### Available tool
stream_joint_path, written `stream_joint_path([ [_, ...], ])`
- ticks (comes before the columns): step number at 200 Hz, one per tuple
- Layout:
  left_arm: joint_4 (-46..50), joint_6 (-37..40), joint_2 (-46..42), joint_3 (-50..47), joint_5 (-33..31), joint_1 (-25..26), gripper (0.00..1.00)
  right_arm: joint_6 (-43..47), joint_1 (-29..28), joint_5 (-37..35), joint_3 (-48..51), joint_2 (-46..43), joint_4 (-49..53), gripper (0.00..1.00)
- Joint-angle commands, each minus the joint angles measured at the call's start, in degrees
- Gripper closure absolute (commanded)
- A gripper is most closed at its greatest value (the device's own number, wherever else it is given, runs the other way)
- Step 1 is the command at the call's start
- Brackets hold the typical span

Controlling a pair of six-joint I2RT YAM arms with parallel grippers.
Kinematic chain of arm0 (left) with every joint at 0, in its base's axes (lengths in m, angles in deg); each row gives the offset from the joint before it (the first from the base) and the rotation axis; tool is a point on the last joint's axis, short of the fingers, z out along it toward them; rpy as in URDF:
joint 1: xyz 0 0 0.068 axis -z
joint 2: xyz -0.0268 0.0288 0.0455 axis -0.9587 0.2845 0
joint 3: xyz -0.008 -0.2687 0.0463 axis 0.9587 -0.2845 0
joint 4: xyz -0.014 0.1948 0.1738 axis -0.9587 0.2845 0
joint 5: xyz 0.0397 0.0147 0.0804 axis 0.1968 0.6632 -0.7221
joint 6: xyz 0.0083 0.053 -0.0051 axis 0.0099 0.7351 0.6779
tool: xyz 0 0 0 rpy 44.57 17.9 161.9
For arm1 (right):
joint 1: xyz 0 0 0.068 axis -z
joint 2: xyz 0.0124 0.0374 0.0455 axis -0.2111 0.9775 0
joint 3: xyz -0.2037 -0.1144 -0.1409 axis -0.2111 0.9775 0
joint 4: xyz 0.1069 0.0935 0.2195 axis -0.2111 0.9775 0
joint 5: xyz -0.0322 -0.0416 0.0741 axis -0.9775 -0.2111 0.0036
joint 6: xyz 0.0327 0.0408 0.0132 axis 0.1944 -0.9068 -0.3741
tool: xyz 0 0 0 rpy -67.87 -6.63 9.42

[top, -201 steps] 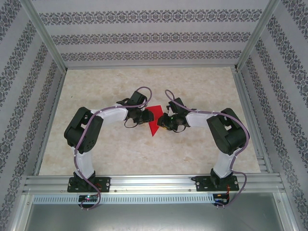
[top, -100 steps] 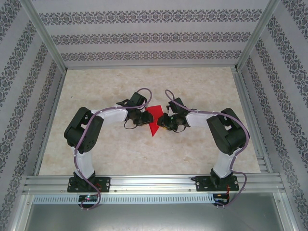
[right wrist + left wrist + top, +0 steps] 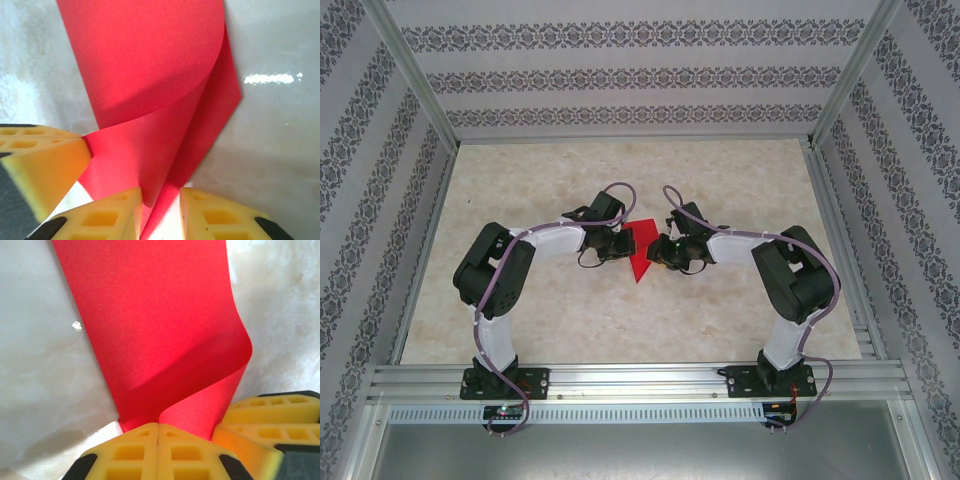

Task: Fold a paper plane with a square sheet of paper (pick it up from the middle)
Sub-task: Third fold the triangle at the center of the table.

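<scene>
Left end effector pinching paper, right end effector parted (astride it), marbled table, patterned walls

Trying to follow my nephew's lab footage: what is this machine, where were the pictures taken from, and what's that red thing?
Two robot arms are bolted at the near edge of a pale table. One picture looks down from above; the other two come from a camera on each wrist, so the yellow blocks are gripper fingers. The red thing is a sheet of paper, curled up between the arms. The left gripper is shut, pinching the paper's edge. The right gripper stands open, a paper edge running between its fingers.
</scene>
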Motion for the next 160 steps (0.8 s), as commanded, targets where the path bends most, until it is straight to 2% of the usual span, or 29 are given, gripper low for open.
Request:
stream_joint_path([
  [1,0.65,1.57,0.83,1.14,-1.29,0.66,0.96,1.09,0.07,1.11,0.19,-2.39,-1.18,0.74],
  [64,0.35,1.81,1.92,1.81,-0.82,0.68,0.96,0.87,-0.36,3.64,1.59,-4.72,-4.38,0.78],
  [123,-0.13,2.29,3.11,2.62,-0.18,0.67,0.96,0.37,-3.25,7.56,0.4,-0.68,-7.03,0.86],
  [160,-0.16,2.91,3.44,3.15,-0.11,0.73,0.96,-0.04,-3.62,7.55,1.04,0.43,-7.78,0.89],
])
